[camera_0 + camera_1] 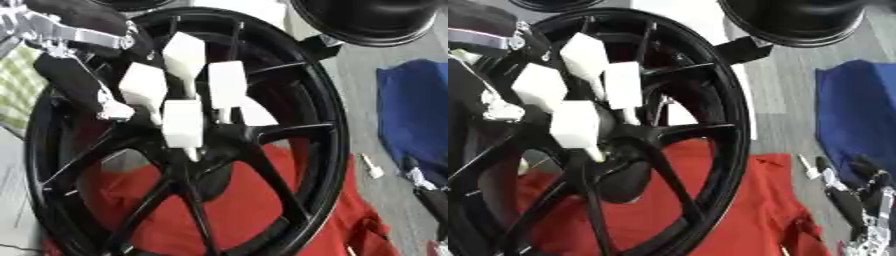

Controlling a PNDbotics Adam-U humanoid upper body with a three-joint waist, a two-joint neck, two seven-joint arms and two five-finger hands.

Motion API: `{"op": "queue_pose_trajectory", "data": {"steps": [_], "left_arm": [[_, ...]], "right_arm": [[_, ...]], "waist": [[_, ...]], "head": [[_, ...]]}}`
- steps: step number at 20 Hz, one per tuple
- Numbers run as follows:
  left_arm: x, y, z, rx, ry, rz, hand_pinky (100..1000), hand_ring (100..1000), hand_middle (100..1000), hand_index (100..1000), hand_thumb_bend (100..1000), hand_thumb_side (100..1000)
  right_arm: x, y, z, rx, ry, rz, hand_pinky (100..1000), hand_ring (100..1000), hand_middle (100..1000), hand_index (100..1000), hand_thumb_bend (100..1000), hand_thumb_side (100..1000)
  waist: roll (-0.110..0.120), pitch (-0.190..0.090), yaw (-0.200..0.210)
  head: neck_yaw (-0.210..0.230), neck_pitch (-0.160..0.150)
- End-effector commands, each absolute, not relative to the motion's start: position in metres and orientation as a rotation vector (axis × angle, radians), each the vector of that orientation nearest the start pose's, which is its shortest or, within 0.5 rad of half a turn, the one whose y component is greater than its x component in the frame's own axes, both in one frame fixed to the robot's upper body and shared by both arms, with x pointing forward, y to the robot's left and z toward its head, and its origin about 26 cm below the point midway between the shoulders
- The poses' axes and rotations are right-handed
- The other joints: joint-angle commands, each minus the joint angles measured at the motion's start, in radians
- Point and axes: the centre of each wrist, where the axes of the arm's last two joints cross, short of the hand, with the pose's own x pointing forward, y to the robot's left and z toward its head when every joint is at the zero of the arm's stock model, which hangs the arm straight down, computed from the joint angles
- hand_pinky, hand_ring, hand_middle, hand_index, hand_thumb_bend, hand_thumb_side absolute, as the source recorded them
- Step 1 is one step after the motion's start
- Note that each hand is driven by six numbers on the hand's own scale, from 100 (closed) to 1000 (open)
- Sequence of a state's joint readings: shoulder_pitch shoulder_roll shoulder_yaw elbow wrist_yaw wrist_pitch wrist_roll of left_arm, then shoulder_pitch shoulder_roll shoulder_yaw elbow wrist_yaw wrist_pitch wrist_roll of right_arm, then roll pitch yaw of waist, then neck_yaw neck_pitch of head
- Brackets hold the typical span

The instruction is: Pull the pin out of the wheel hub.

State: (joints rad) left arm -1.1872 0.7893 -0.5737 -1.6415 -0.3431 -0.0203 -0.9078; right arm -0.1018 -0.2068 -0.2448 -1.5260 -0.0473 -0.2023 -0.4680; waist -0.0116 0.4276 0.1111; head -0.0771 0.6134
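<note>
I look down at a black wheel hub (289, 150) with thin spokes, propped over a red cloth (262, 210) that seems there to cushion it. Several white pins (183, 122) with broad blocky heads stand clustered at the hub's centre, narrow stems pointing into the holes.

My left robot hand (83, 75) reaches in from the upper left, its dark fingers lying against the leftmost pin; I cannot tell whether they are curled round it or only touching.

My right robot hand (859, 195) rests idle at the lower right edge, fingers relaxed and holding nothing, just beside a small white pin-like piece (372, 167) lying loose on the grey tabletop (350, 105).

A blue cloth (411, 110) lies to the right. The pin heads crowd one another, and spokes close in below, so open room lies mostly upward, away from the hub.
</note>
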Motion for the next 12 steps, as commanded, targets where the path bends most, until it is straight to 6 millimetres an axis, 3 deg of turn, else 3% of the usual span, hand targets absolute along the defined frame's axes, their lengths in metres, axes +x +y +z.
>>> {"op": "queue_pose_trajectory", "data": {"steps": [1,7,10,12], "left_arm": [[0.349,0.177,0.390,-0.918,1.914,2.878,672,576,522,703,100,264],[0.330,0.179,0.411,-0.878,2.124,2.809,528,414,339,528,100,264],[0.320,0.181,0.420,-0.850,2.217,2.779,515,398,320,511,100,266],[0.313,0.188,0.428,-0.853,2.314,2.718,489,350,266,453,100,279]], "right_arm": [[0.296,-0.353,0.034,-0.629,-1.847,-0.472,643,775,622,761,639,249],[0.296,-0.354,0.033,-0.633,-1.842,-0.477,644,776,621,762,643,250],[0.295,-0.355,0.033,-0.636,-1.841,-0.478,644,776,621,762,643,250],[0.295,-0.356,0.033,-0.640,-1.839,-0.480,644,775,621,762,645,250]], "waist": [[0.001,-0.018,0.001],[0.003,-0.021,0.004],[0.004,-0.022,0.005],[0.004,-0.023,0.009]], "head": [[0.001,-0.009],[-0.002,-0.008],[-0.003,-0.008],[-0.007,-0.005]]}}
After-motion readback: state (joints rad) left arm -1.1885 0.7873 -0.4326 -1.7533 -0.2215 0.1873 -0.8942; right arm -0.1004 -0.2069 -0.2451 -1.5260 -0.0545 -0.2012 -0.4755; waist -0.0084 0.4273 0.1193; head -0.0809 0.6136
